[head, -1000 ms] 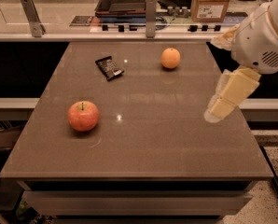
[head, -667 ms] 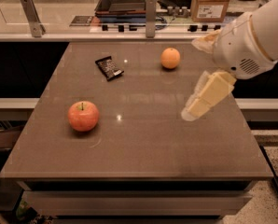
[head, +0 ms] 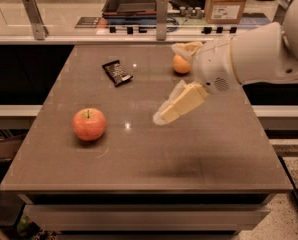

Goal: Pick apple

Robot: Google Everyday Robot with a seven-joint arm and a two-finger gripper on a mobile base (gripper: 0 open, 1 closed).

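A red apple sits on the brown bench, close to the left edge and a bit nearer the front than the back. It stands up with its little stem on top. Nothing touches it.

Further back lies a small dark snack bar, flat on the bench and turned a little. It is well apart from the apple.

The robot's pale yellow hand hangs in the air over the middle of the bench, pointing down and to the left. It is well apart from the apple and it has nothing in it. The hand is released.

An orange sits near the back edge, just behind the hand. The big white arm reaches in over the right edge.
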